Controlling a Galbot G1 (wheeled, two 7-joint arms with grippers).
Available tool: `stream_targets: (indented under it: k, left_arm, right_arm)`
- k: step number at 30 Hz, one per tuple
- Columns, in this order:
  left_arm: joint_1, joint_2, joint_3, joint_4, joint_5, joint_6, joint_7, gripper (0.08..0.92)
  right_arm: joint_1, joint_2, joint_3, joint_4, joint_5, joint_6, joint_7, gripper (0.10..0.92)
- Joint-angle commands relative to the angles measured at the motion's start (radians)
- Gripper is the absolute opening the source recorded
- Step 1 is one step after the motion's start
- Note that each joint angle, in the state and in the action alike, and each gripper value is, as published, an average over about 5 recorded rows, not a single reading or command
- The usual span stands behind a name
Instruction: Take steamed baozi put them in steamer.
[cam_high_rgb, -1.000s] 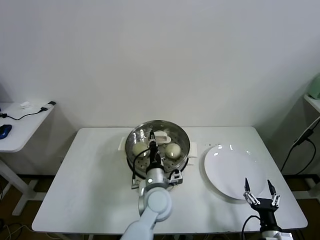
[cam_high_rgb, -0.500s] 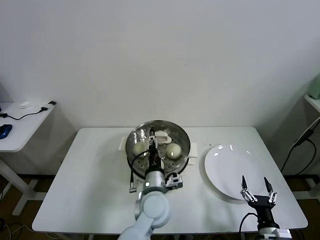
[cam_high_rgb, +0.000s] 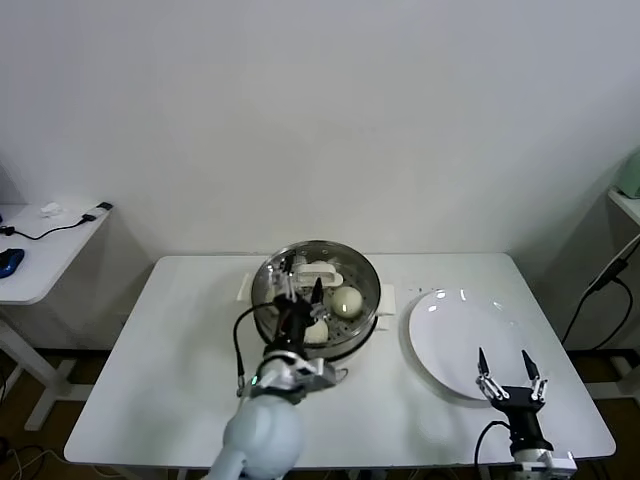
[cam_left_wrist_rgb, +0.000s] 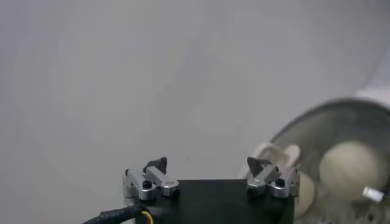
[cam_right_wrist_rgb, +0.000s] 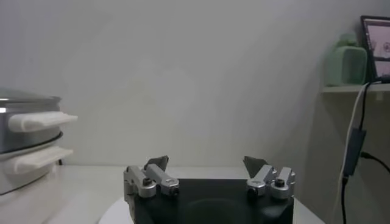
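A white table (cam_high_rgb: 170, 360) bears the steamer (cam_high_rgb: 265, 285) and a white plate (cam_high_rgb: 450, 340).

Cream-white baozi (cam_high_rgb: 346, 300) sit inside the round shiny steel steamer (cam_high_rgb: 362, 272).

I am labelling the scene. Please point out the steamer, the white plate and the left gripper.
steamer (cam_high_rgb: 368, 283): head view, on its steel rim.
white plate (cam_high_rgb: 455, 335): head view, on its bare middle.
left gripper (cam_high_rgb: 301, 290): head view, between its open jaws.

steamer (cam_left_wrist_rgb: 341, 122) — cut off, blurred
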Motion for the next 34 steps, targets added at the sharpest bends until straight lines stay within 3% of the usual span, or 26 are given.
stream_targets:
  k: [1,6,9,20,34]
  left_arm:
    - [0.207,0.065,-0.458,-0.109,-1.075,-0.368,-0.087,0.823]
    - [0.286,0.192,-0.639,0.028,-1.315,-0.401,-0.065,0.823]
    - [0.307,0.223,-0.681,0.096,-1.331,-0.444,-0.060,0.823]
    - [0.324,0.211,-0.648,0.250,-1.217,-0.527,-0.047,0.823]
    - [0.336,0.186,-0.626,0.266,-1.187,-0.544,-0.036,0.823]
  right_arm:
    - [0.012,-0.001,-0.008,-0.022,-0.017,-0.007,-0.004,0.823]
    - [0.016,-0.009,-0.009,-0.048,-0.016,-0.010,-0.007,0.823]
    - [0.018,-0.014,-0.009,-0.063,-0.012,-0.008,-0.012,0.823]
    - [0.028,-0.018,-0.016,-0.101,-0.005,0.001,-0.021,0.823]
    - [0.035,-0.016,-0.032,-0.101,-0.003,-0.002,-0.025,0.823]
